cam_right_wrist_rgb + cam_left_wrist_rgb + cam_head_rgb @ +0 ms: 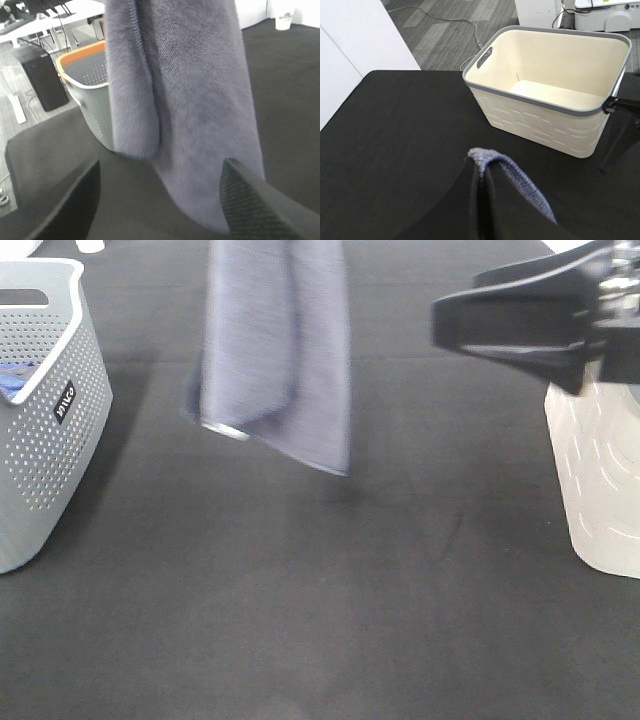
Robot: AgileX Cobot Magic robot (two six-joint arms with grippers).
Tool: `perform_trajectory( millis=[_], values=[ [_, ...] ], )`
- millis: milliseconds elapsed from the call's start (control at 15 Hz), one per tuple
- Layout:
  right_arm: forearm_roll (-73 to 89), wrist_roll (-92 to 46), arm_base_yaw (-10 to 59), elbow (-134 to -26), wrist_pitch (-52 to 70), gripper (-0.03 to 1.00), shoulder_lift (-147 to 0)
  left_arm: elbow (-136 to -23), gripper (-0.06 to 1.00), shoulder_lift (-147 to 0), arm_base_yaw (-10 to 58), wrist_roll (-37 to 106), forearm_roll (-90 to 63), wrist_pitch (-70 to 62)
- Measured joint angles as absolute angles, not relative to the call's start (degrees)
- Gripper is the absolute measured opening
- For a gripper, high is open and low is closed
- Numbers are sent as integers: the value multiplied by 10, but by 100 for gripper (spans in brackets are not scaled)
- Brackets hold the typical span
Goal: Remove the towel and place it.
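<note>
The grey-lavender towel [285, 350] hangs folded in the air over the black table, its lower edge above the surface. In the left wrist view my left gripper [480, 175] is shut on the towel's folded top edge [520, 182]; the gripper itself is above the top of the exterior high view. My right gripper [450, 325] is at the upper right, open and empty, pointing at the towel from its right. In the right wrist view its fingers [65, 205] stand wide apart with the towel [195, 100] hanging just ahead, apart from them.
A cream basket [600, 480] stands at the right table edge, empty inside in the left wrist view [545, 120]. A grey perforated basket [40, 420] holding a blue cloth [12, 385] stands at the left. The black table [320, 590] lies under the towel.
</note>
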State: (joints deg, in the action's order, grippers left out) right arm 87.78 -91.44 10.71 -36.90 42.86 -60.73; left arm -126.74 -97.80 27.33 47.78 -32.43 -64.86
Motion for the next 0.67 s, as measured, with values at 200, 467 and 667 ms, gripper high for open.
perform_trajectory(
  millis=[200, 467, 667],
  values=[
    [901, -952, 113, -390, 437, 62, -668, -1267, 0, -979, 284, 520, -324, -649],
    [943, -1000, 113, -426, 509, 62, -718, -1267, 0, -991, 284, 545, -356, -648],
    [955, -1007, 113, -439, 552, 62, -748, -1267, 0, -1008, 284, 560, -379, -625]
  ],
)
